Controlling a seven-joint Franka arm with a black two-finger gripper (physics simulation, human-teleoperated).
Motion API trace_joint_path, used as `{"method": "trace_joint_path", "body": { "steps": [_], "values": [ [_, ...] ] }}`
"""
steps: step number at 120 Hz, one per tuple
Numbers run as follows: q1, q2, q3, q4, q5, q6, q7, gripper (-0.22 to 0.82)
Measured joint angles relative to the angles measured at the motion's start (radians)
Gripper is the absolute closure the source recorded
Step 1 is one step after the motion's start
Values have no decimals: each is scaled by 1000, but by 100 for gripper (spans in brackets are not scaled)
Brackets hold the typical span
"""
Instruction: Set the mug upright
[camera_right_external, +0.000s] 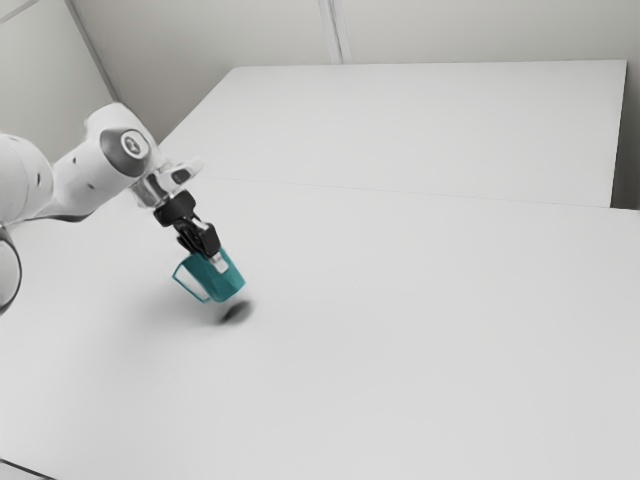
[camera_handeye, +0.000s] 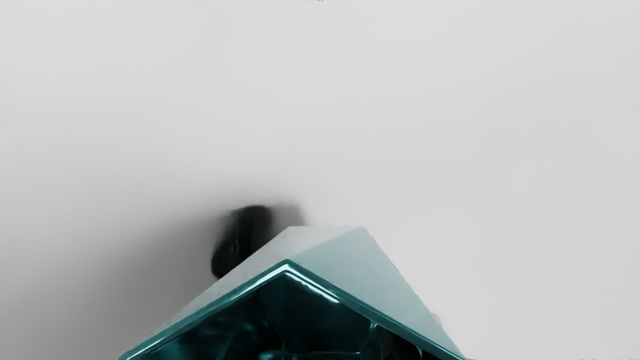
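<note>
In the exterior view my gripper (camera_right_external: 217, 262) points down and toward that view's right, shut on the wall of the teal mug (camera_right_external: 228, 284) near its rim. The mug hangs tilted just above the table, its base lower and its angular handle (camera_right_external: 188, 284) on the exterior view's left. The wrist view has the mug (camera_handeye: 345, 265) at the bottom edge, its angular mouth facing the hand and its pale outer side beyond the rim. A dark part of my gripper (camera_handeye: 415, 342) shows there at the mug's mouth; most of the fingers is hidden.
The white table (camera_right_external: 400, 330) spreads under the mug and toward the exterior view's right. A dark shadow lies on it just below the mug. Farther back is another white surface (camera_right_external: 430, 120), with pale walls behind.
</note>
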Motion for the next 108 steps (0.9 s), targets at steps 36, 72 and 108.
{"method": "trace_joint_path", "body": {
  "steps": [36, 72, 108],
  "values": [
    [-192, 11, 0, -2, 275, 222, -44, 78],
    [-288, 62, -2, -10, 437, 394, -140, 77],
    [-324, 102, -2, -13, 492, 482, -227, 77]
  ]
}}
